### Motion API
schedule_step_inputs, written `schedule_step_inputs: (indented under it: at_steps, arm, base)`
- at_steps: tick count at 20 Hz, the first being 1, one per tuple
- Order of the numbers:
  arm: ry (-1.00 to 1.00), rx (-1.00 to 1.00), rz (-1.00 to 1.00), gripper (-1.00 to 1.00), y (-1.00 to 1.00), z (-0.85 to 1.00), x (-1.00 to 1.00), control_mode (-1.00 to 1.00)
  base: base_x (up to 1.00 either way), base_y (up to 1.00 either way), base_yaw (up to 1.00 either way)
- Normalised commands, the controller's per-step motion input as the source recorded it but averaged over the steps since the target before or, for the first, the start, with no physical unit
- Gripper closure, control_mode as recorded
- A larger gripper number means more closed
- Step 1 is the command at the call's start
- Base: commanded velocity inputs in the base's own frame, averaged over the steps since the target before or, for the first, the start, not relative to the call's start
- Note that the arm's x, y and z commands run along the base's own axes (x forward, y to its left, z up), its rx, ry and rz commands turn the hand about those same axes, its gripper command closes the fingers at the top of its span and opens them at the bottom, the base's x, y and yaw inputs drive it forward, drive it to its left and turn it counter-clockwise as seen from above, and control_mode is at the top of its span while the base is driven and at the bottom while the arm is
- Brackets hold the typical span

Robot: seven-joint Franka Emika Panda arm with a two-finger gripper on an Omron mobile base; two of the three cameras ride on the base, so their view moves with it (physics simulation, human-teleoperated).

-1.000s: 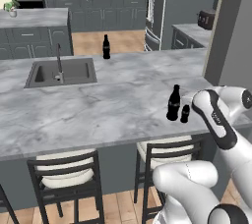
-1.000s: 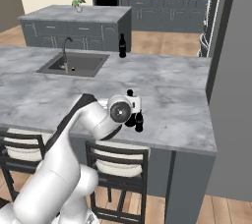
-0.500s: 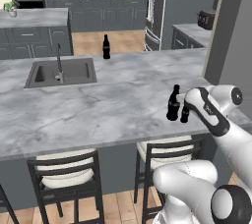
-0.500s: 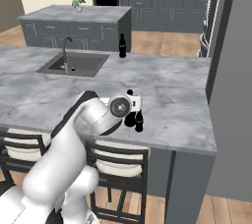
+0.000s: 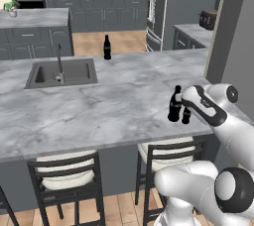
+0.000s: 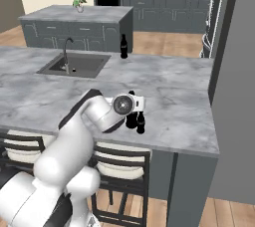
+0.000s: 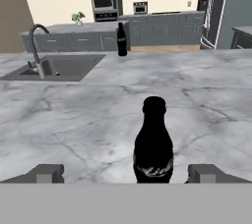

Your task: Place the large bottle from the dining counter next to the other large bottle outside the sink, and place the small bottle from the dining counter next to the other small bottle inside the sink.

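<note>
On the dining counter (image 5: 99, 116), near its front right edge, stand the large bottle (image 5: 174, 105) and, just right of it, the small bottle (image 5: 186, 116), both dark. My gripper (image 5: 182, 102) hovers right beside them, open and holding nothing. In the hand view the large bottle (image 7: 153, 149) stands upright just beyond and between my finger tips (image 7: 47, 173). The other large bottle (image 5: 106, 47) stands at the counter's far edge, right of the sink (image 5: 43, 75). I cannot make out a small bottle inside the basin.
A curved faucet (image 5: 59, 62) rises at the sink's front rim. Two chairs (image 5: 67, 178) are tucked under the counter's near edge. A grey wall column (image 5: 233, 46) stands at the right end. A cabinet island (image 6: 74, 24) lies beyond.
The hand has edged left, closer to the two bottles. Its jaws have stayed open and the bottles have not moved.
</note>
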Motion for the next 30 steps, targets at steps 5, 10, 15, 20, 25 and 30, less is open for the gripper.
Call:
schedule_step_inputs:
  at_steps: [5, 10, 15, 20, 25, 30]
  arm:
    - [0.00, 0.00, -0.02, -1.00, -0.03, -0.09, 0.16, -1.00]
    - [0.00, 0.00, -0.01, -1.00, -0.02, -0.10, 0.14, -1.00]
    - [0.00, 0.00, 0.00, -1.00, 0.00, -0.12, 0.16, -1.00]
    - [0.00, 0.00, 0.00, -1.00, 0.00, -0.11, 0.17, -1.00]
    - [0.01, 0.00, 0.00, -1.00, -0.01, -0.10, 0.16, -1.00]
    - [0.00, 0.00, 0.00, -1.00, 0.00, -0.10, 0.16, -1.00]
  base:
    - [0.00, 0.00, 0.00]
    - [0.00, 0.00, 0.00]
    - [0.00, 0.00, 0.00]
    - [0.00, 0.00, 0.00]
    - [0.00, 0.00, 0.00]
    - [0.00, 0.00, 0.00]
